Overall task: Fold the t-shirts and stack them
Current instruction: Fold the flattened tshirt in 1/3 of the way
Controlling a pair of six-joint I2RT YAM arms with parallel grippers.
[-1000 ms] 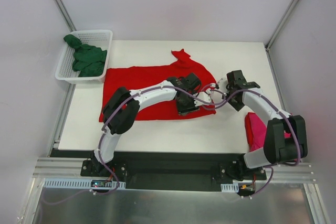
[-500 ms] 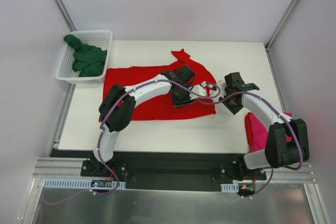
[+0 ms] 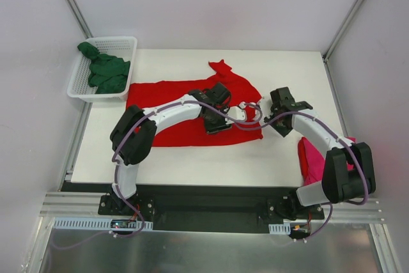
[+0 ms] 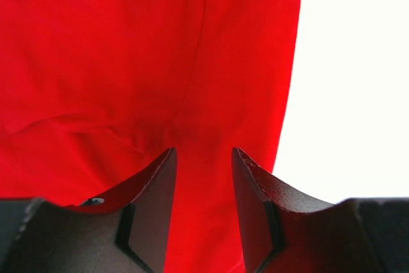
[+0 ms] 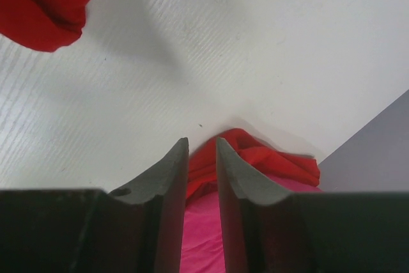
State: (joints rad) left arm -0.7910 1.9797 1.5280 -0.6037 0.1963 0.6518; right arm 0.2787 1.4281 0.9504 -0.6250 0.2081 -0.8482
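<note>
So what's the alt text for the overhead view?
A bright red cloth t-shirt lies spread on a white table, the left gripper over its right part and the right gripper just off its right edge. A dark green tee lies in a white mesh basket far left; a magenta-pink tee sits near right.

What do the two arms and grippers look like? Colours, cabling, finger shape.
Both the left arm and right arm have white link shells, bulky black joint housings and a thin purple-grey cable along each. The left gripper and right gripper are dark grey, with two curved, tapering fingers each. No markings legible.
</note>
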